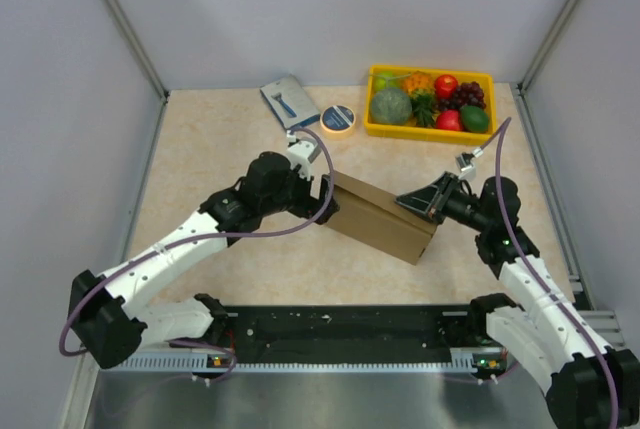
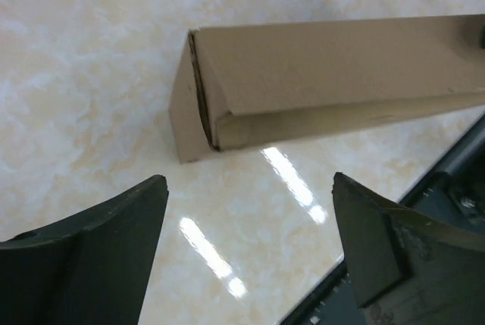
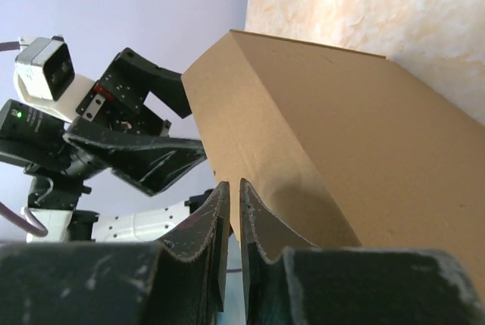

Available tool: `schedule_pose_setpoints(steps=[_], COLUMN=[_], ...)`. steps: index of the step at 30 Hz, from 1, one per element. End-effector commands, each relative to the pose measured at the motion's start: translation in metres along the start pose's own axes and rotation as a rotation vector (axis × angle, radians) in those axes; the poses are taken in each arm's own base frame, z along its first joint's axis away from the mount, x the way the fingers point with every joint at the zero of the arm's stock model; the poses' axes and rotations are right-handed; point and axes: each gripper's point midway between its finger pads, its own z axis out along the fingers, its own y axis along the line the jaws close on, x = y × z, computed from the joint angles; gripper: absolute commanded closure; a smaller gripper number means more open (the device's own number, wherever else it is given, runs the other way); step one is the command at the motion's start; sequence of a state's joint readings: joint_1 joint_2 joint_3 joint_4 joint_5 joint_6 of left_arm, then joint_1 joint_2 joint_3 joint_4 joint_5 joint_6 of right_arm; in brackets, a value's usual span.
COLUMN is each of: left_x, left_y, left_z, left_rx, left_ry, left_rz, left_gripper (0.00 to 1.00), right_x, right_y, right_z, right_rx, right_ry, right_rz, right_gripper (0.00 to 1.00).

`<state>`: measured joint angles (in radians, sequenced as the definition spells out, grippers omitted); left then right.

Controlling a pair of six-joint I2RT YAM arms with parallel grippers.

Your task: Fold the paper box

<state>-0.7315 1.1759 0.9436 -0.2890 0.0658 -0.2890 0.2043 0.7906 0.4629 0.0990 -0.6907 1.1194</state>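
Paper box (image 1: 385,217) lies slantwise mid-desk (image 1: 230,149), already a closed-looking carton. Left claw (image 2: 248,189) is spread wide, just off the box's left end and not touching. Right claw (image 3: 234,189) is pressed nearly together at the right end's upper edge, with nothing seen between its tips. Likely step is firming up the ends. Brace the right end with the closed tips and press the left end square along its crease, so the wall doesn't crush.

Bright overhead light: glare streaks on the glossy table (image 2: 91,75), soft shadow beneath the paper box (image 2: 341,67).
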Motion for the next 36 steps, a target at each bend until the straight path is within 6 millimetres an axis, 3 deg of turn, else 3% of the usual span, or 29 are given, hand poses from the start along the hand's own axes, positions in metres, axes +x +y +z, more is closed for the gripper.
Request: schedule_pose_setpoints(steps=[1, 5, 8, 10, 11, 12, 14, 15, 16, 20, 23, 28, 31, 36], left_x=[-0.030, -0.072, -0.089, -0.094, -0.094, -0.098, -0.098, -0.098, -0.096, -0.075, -0.044, -0.017, -0.004, 0.006], left_y=[-0.026, -0.011, -0.010, -0.006, -0.004, -0.001, -0.002, 0.001, 0.000, 0.004, 0.005, 0.008, 0.010, 0.016], left_z=[-0.059, -0.086, -0.074, -0.051, -0.047, -0.032, -0.023, -0.014, -0.012, -0.006, -0.009, -0.013, -0.011, 0.001], left_rx=[0.150, 0.184, 0.288, 0.366, 0.413, 0.457, 0.517, 0.524, 0.537, 0.528, 0.529, 0.503, 0.497, 0.488], left_ry=[-0.028, -0.147, -0.131, -0.119, -0.104, -0.100, -0.070, -0.056, -0.043, -0.017, 0.011, 0.020, 0.048, 0.074], left_rz=[-0.011, -0.081, -0.162, -0.217, -0.239, -0.253, -0.278, -0.280, -0.282, -0.296, -0.329, -0.354, -0.380, -0.409], left_gripper=[0.02, 0.02, 0.12, 0.19, 0.26, 0.39, 0.40, 0.35, 0.27, 0.22, 0.15, 0.10, 0.11, 0.22], right_x=[0.006, 0.005, 0.001, 0.000, -0.002, -0.003, -0.001, -0.001, 0.000, -0.002, -0.002, -0.002, -0.003, -0.003], right_y=[-0.013, -0.007, 0.000, 0.006, 0.008, 0.010, 0.009, 0.009, 0.009, 0.011, 0.011, 0.013, 0.013, 0.010], right_z=[0.003, 0.002, 0.000, 0.000, 0.000, 0.000, -0.001, -0.001, -0.001, -0.001, 0.000, -0.001, -0.001, -0.001], right_rx=[0.010, 0.009, 0.016, 0.004, 0.001, -0.003, 0.009, 0.010, 0.009, 0.007, 0.007, 0.006, 0.009, 0.016], right_ry=[0.057, 0.079, 0.077, 0.077, 0.074, 0.071, 0.081, 0.085, 0.088, 0.082, 0.092, 0.096, 0.089, 0.086], right_rz=[-0.030, -0.071, -0.115, -0.125, -0.133, -0.139, -0.137, -0.138, -0.138, -0.145, -0.145, -0.154, -0.160, -0.159], right_gripper=[0.90, 0.90, 0.90, 0.90, 0.90, 0.90, 0.90, 0.89, 0.90, 0.90, 0.90, 0.90, 0.90, 0.90])
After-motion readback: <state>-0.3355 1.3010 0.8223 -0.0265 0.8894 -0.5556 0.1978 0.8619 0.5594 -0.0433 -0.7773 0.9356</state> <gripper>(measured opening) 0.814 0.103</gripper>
